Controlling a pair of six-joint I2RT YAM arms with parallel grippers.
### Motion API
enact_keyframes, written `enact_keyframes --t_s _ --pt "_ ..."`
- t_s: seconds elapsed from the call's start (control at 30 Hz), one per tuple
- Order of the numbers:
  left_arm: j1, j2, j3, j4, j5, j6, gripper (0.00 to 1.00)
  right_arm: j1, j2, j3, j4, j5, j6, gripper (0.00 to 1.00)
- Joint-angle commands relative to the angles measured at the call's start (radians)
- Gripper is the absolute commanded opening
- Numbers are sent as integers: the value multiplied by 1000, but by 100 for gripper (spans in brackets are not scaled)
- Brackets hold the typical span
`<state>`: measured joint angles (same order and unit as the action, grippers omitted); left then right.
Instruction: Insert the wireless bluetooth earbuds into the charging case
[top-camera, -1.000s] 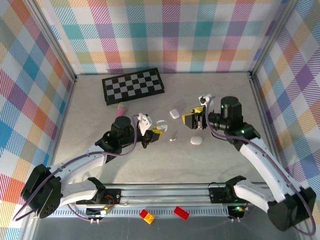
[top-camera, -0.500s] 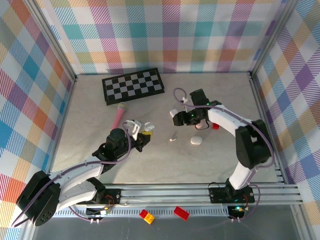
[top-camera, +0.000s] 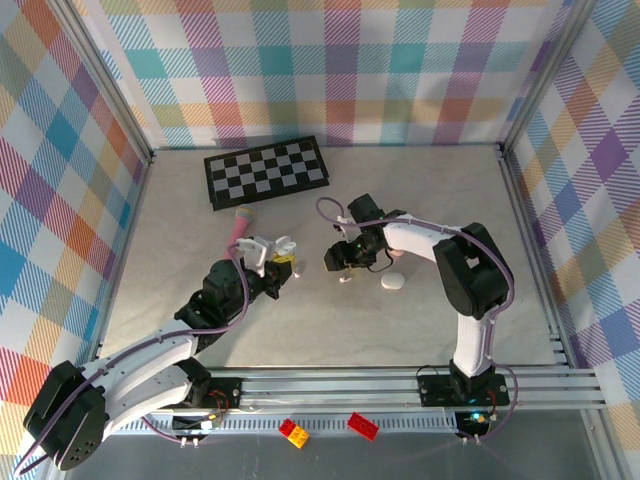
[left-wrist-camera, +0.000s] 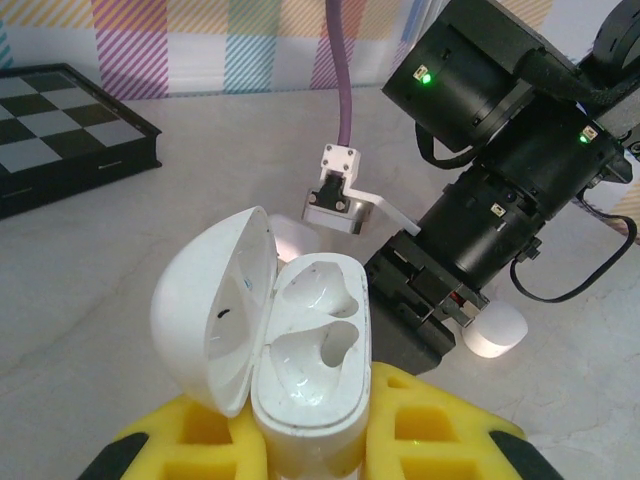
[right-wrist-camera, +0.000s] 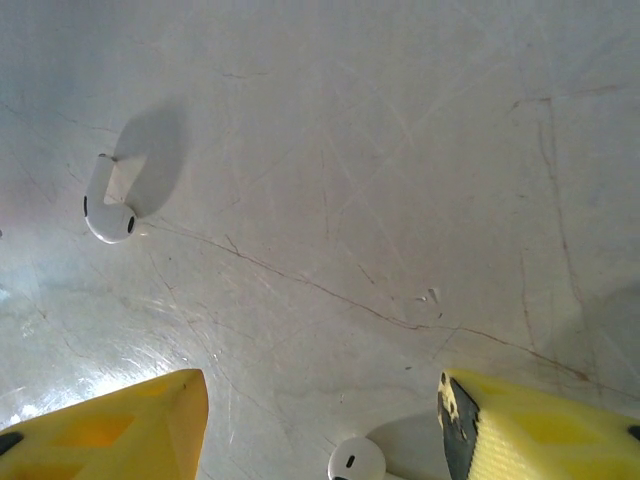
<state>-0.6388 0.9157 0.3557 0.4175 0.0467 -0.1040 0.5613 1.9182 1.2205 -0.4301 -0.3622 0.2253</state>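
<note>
Clamped in left gripper (left-wrist-camera: 310, 450): glossy white charging case (left-wrist-camera: 300, 370), lid open. The right gripper (right-wrist-camera: 320, 430) has its jaws apart, straddling a small white earbud (right-wrist-camera: 357, 462). A second white earbud (right-wrist-camera: 108, 205) lies nearby. A rounded white pebble-like object (top-camera: 392, 283) sits close, and a black-and-white chessboard (top-camera: 266, 171) is well behind.

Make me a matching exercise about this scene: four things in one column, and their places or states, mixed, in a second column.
1 charging case
2 chessboard
3 red brick
4 earbud

a lying loose on the table
b at the far side
c open, in the left hand
d in front of the metal rail

Pairs: 1c, 2b, 3d, 4a
</note>
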Motion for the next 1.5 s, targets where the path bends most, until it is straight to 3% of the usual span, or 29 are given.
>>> enact_keyframes --t_s 0.0,0.57,0.73,0.9,1.1,1.47 --pt "5 -11 15 9 -24 -26 0 -1 -4 -38 -1 -2 12 62" --pt "5 -21 12 12 -39 47 0 64 -90 -107 -67 -7 21 60" --pt "5 -49 8 -25 -50 65 0 74 -130 -96 -111 48 35 59" --pt "5 -71 -10 -25 -133 80 0 94 -152 -22 -210 205 72 59" --pt "9 -50 -12 4 -158 106 0 136 -77 119 -363 326 177 56" --pt "10 -54 3 -37 -97 179 0 157 100 312 -510 291 226 47"
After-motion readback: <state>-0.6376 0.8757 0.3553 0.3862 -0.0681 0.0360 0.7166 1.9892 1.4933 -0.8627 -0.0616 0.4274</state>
